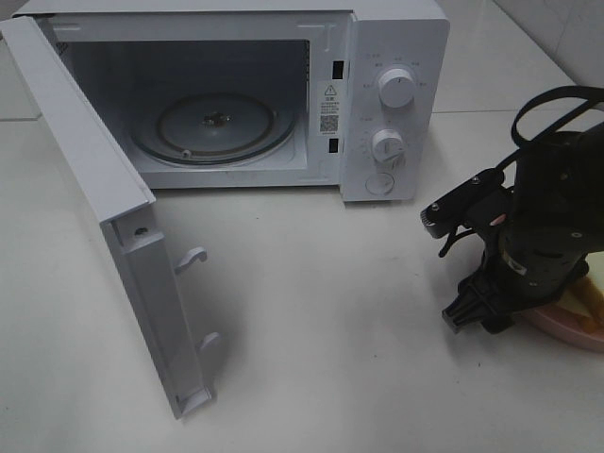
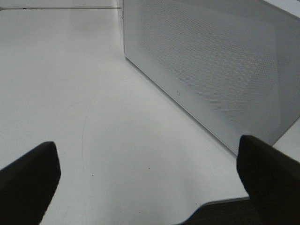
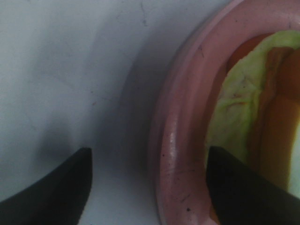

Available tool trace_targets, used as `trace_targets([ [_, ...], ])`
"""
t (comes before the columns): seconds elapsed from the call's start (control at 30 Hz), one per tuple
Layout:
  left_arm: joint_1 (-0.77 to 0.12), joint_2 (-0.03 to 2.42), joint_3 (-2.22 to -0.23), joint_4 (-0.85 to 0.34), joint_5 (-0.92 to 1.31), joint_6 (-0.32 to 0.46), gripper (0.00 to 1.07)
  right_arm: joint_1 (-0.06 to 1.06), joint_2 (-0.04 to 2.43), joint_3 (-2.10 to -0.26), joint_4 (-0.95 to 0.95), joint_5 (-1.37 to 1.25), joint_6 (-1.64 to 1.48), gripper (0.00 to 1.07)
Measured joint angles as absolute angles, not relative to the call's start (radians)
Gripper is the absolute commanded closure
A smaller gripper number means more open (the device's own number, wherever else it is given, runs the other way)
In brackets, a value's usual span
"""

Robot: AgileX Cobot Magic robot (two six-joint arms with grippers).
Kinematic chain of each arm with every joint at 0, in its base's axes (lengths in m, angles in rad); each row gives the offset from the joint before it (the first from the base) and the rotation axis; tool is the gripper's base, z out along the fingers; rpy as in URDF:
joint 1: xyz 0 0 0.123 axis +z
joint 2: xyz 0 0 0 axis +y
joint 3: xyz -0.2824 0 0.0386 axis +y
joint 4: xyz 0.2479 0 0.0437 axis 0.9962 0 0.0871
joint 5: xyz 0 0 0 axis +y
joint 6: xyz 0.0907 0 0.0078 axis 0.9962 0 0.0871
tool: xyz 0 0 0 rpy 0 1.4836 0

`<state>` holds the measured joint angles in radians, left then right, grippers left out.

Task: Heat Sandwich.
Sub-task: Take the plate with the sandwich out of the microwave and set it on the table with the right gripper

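While the microwave stands at twelve o'clock on the white surface with its door swung wide and the glass turntable bare, we see the sandwich on its pink plate far out at four o'clock, mostly hidden under the right arm. In the right wrist view our right end effector has its fingers spread apart, one over the bare surface and the other over the plate's inside, so they straddle the pink rim without gripping it; green and orange filling shows beside them. The left end effector is spread wide and holds nothing, facing the door's perforated panel.
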<state>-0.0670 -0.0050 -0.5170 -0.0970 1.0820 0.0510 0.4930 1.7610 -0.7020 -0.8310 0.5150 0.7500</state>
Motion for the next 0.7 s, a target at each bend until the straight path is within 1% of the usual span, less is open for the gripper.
trace_targets([
  [0.03,-0.067,-0.005,-0.517,-0.097,1.082,0.051,0.1,0.493,1.748,-0.702,-0.804,0.515,0.716,0.26],
  [0.07,-0.067,-0.005,-0.517,-0.097,1.082,0.051,0.1,0.493,1.742,-0.702,-0.794,0.515,0.702,0.24],
  [0.17,-0.067,-0.005,-0.517,-0.097,1.082,0.051,0.1,0.493,1.715,-0.702,-0.764,0.516,0.668,0.23],
  [0.4,-0.067,-0.005,-0.517,-0.097,1.082,0.051,0.1,0.493,1.637,-0.7,-0.679,0.54,0.58,0.24],
  [0.47,-0.067,-0.005,-0.517,-0.097,1.082,0.051,0.1,0.493,1.588,-0.7,-0.612,0.572,0.502,0.24],
  [0.7,-0.067,-0.005,-0.517,-0.097,1.082,0.051,0.1,0.493,1.456,-0.7,-0.487,0.63,0.391,0.26],
])
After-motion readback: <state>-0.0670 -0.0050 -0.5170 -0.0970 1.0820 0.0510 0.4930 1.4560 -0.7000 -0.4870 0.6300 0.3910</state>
